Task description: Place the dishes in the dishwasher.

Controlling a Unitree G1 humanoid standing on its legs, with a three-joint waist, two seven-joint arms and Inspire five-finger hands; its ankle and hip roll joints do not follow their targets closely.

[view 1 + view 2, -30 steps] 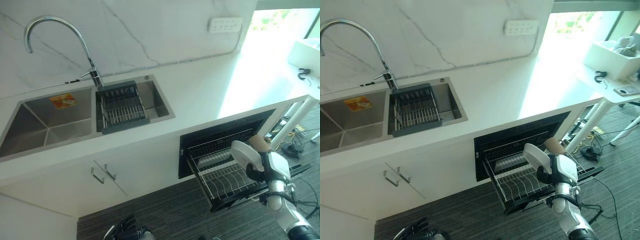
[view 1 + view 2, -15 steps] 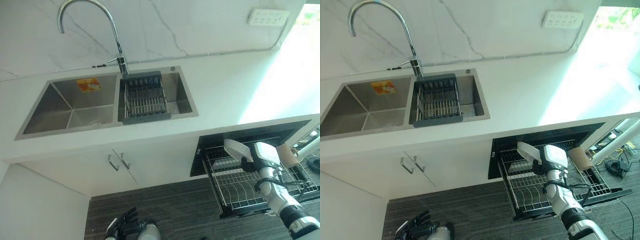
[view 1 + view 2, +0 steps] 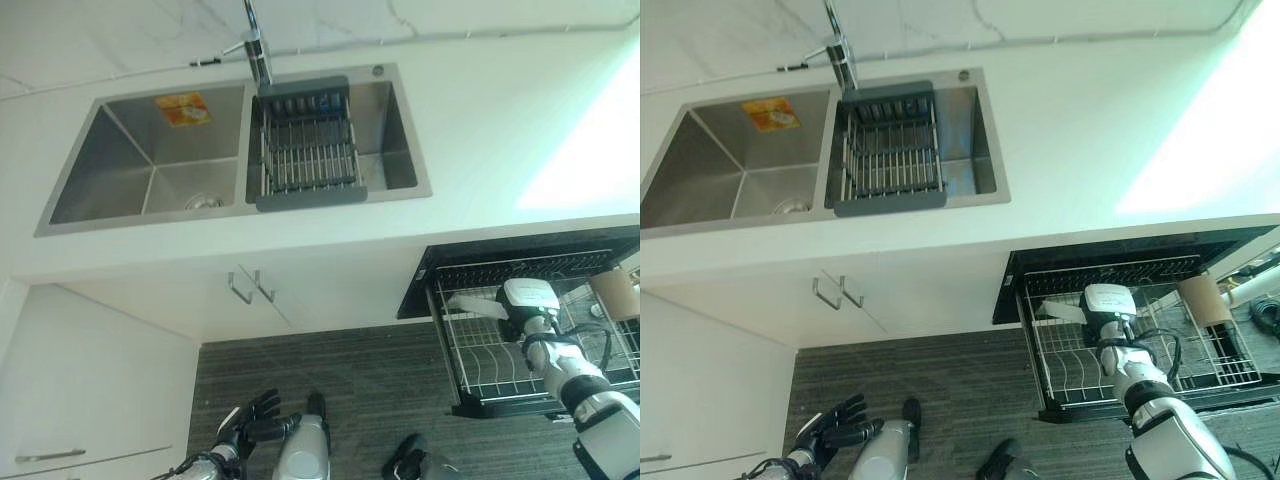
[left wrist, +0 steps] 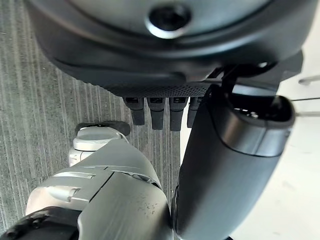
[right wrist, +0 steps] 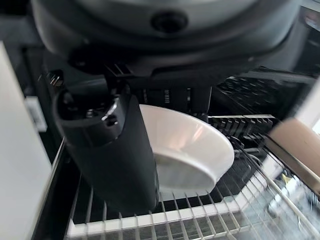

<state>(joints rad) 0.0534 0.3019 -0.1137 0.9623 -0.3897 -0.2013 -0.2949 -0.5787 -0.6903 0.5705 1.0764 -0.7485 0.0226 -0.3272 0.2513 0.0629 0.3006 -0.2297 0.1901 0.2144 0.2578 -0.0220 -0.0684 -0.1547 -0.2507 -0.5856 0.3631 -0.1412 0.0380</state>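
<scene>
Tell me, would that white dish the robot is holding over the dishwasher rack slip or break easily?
Probably both. The white dish looks smooth and glossy, so it may slide in the right robot hand, which pinches it at the rim. It seems rigid like ceramic, so a drop onto the wire rack could chip it.

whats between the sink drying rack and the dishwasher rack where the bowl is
Bare white countertop, then its front edge dropping to the pulled-out dishwasher rack, as the right eye view shows. The right hand holds the white bowl there.
</scene>
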